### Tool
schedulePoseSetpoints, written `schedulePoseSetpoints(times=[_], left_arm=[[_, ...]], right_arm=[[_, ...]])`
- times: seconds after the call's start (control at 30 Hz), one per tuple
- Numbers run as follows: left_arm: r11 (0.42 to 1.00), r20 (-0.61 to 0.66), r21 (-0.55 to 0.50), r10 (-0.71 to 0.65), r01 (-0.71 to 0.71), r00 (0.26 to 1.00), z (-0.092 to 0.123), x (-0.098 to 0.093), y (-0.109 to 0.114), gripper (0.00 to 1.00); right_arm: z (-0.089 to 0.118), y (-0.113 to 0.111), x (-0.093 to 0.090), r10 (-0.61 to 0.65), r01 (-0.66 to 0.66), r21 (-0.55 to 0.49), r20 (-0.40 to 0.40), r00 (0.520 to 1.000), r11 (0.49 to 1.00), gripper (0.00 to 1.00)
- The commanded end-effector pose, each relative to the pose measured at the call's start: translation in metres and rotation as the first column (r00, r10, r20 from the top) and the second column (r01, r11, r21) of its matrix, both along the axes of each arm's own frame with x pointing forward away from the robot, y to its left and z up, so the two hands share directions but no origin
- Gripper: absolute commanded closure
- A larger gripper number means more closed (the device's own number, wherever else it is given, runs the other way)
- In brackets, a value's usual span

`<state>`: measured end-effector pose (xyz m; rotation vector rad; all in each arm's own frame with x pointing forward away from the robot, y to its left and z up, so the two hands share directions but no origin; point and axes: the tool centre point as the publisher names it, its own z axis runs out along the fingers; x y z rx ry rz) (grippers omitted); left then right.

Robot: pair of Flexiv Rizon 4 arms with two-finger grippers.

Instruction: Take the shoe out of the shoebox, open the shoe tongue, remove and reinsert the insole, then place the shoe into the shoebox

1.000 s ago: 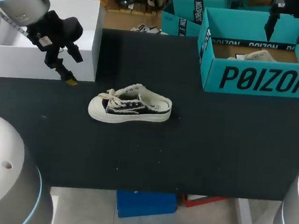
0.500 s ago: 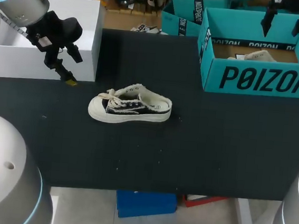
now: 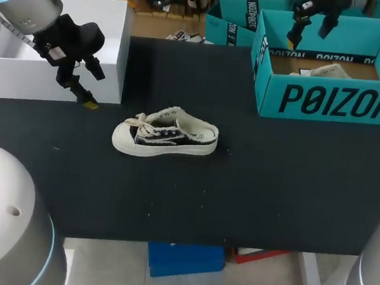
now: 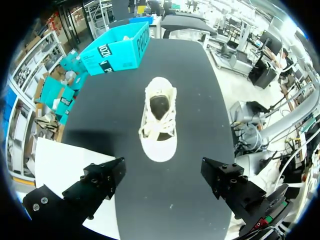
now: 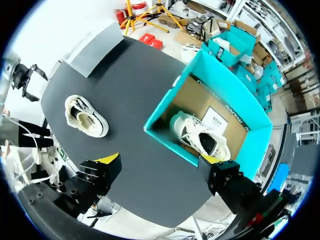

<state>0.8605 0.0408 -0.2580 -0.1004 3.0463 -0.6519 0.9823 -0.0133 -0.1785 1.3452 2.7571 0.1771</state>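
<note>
A black-and-cream sneaker [image 3: 166, 135] lies on its sole in the middle of the black table, toe toward my left side. In the left wrist view the sneaker [image 4: 159, 117] is ahead of my open left gripper [image 4: 164, 180], toe nearest it. That left gripper [image 3: 88, 85] hangs by the white box's front corner. The teal shoebox [image 3: 328, 102] stands at the back right with a second sneaker [image 3: 321, 69] in it. My right gripper [image 3: 313, 28] is open, high above the box's far left corner. From the right gripper [image 5: 162, 167] I see the shoebox [image 5: 165, 112], its sneaker [image 5: 200, 137] and the table sneaker [image 5: 86, 116].
A white open box [image 3: 58, 42] sits at the back left of the table, close beside my left gripper. The table's front edge [image 3: 180, 239] runs well below the sneaker, with bare black surface between them and to the right.
My right gripper has moved leftward along the far side of the shoebox. The left arm and the sneaker on the table have not moved.
</note>
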Motion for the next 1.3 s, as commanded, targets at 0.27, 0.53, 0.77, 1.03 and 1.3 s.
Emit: schedulePoseSetpoints(times=[0.27,0.53,0.77,1.03,1.3], left_arm=[[1.0,0.004,-0.001,-0.001,0.001,1.0,-0.001,-0.001,0.001,0.0],[1.0,0.004,-0.001,-0.001,0.001,1.0,-0.001,-0.001,0.001,0.0],[1.0,0.004,-0.001,-0.001,0.001,1.0,-0.001,-0.001,0.001,0.0],[1.0,0.004,-0.001,-0.001,0.001,1.0,-0.001,-0.001,0.001,0.0],[1.0,0.004,-0.001,-0.001,0.001,1.0,-0.001,-0.001,0.001,0.0]], right_arm=[[0.003,0.016,-0.019,0.601,-0.597,0.082,-0.02,0.799,0.798,0.0],[0.003,0.016,-0.019,0.601,-0.597,0.082,-0.02,0.799,0.798,0.0],[0.004,0.009,-0.015,0.617,-0.615,0.076,-0.011,0.787,0.785,0.0],[-0.006,-0.004,-0.01,0.688,-0.689,0.096,0.045,0.724,0.719,0.0],[-0.022,0.045,-0.024,0.708,-0.718,0.112,0.117,0.696,0.687,0.0]])
